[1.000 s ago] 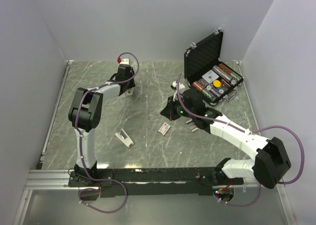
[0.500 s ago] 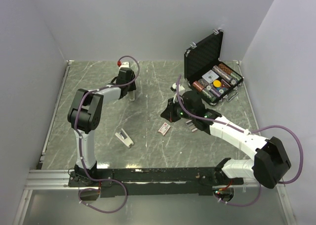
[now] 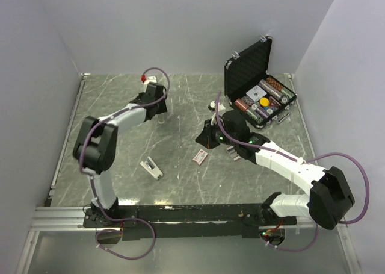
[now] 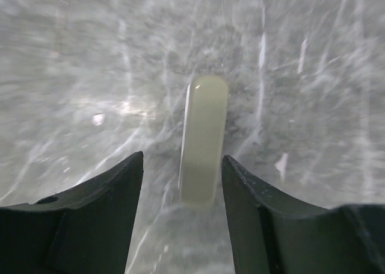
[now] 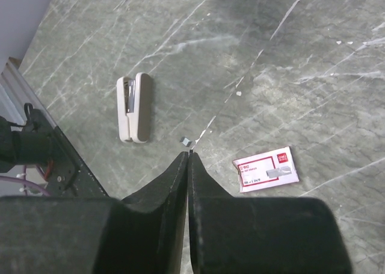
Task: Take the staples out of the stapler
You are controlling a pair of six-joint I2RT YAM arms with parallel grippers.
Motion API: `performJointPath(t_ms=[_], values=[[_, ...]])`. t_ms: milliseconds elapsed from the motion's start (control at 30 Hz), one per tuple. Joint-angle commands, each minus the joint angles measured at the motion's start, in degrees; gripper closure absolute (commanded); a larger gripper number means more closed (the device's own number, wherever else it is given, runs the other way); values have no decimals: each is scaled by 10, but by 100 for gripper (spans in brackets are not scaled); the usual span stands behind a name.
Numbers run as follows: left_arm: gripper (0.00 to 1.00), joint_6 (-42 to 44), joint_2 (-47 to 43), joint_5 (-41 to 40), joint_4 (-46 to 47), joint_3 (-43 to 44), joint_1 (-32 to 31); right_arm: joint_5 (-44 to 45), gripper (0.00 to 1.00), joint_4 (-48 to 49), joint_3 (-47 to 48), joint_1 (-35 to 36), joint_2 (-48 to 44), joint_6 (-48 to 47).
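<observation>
From above, the left tool (image 3: pixel 157 105) reaches to 11 o'clock of the surface (image 3: pixel 180 183), near the far wall. Whether it is open cannot be told from here. The right tool (image 3: pixel 206 137) points toward the middle of the surface. A pink-and-white box (image 3: pixel 200 156) lies at 7 o'clock of it, close by. The stapler (image 3: pixel 151 168) lies at 8 o'clock of the box, apart from both tools. An open black case (image 3: pixel 255 75) stands at 1 o'clock of the right tool. The staples are too small to make out in this view.

At the left wrist, the left tool (image 4: pixel 181 159) is open, its two dark fingers (image 4: pixel 114 189) spread wide. A pale oblong piece (image 4: pixel 204 135) lies on the surface at 12 o'clock, in line with the gap and touching neither finger. The picture is blurred.

At the right wrist, the right tool (image 5: pixel 188 155) is closed, its fingertips pressed together with nothing seen between them. A tiny grey staple piece (image 5: pixel 186 141) lies at 12 o'clock, just beyond the tips. The stapler (image 5: pixel 133 108) lies at 10 o'clock with its metal channel showing. The box (image 5: pixel 266 168) lies at 3 o'clock.
</observation>
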Motion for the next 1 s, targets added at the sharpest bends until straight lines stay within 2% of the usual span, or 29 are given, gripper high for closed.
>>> performJointPath(t_ms=[0, 233, 433, 600, 700, 833, 967], values=[[40, -58, -128, -47, -75, -14, -5, 3, 87, 10, -2, 3, -19, -6], [38, -144, -293, 19, -114, -163, -13, -9, 69, -6, 13, 4, -4, -18], [36, -215, -448, 69, -115, -289, -14, -32, 62, -41, 69, 30, 40, -46], [37, -271, -511, 101, -165, -324, -14, -48, 55, -55, 119, 60, 90, -65], [37, -305, -556, 98, -166, -346, -14, -50, 53, -74, 162, 86, 136, -80], [37, -330, -629, 55, -172, -357, -12, -49, 51, -76, 209, 114, 199, -84], [37, -309, -662, 13, -219, -319, -11, -49, 51, -82, 252, 125, 260, -83]])
